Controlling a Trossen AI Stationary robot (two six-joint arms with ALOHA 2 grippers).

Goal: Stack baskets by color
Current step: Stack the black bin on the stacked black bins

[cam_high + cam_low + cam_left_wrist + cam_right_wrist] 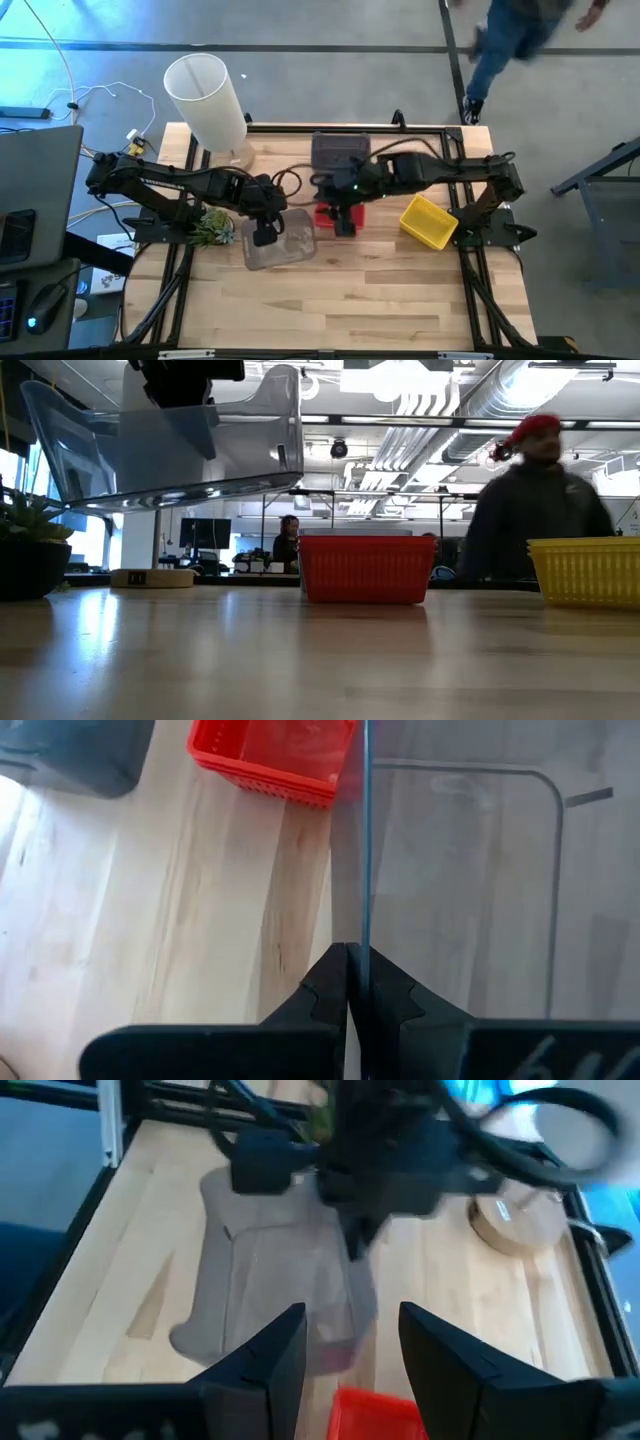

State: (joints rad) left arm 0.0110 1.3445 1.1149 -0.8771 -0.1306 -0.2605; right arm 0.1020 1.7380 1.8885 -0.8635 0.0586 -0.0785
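Left gripper [347, 982] clenched on clear basket [170, 445] wall, lifted; thin edge pinch may slip or tilt; right gripper [352, 1342] fingers apart, empty, above red basket [365, 568], arms near collision

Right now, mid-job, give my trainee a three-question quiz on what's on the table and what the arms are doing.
1. True or false: the left gripper is shut on the wall of a clear basket held above the table.
2. Which basket is the right gripper over? A) yellow B) red C) dark grey
3. Fill in: the right gripper's fingers are ____.

Key
1. True; the low view shows the clear basket off the wood.
2. B, the red basket; the yellow basket sits apart and the dark grey basket lies behind.
3. Open, holding nothing.
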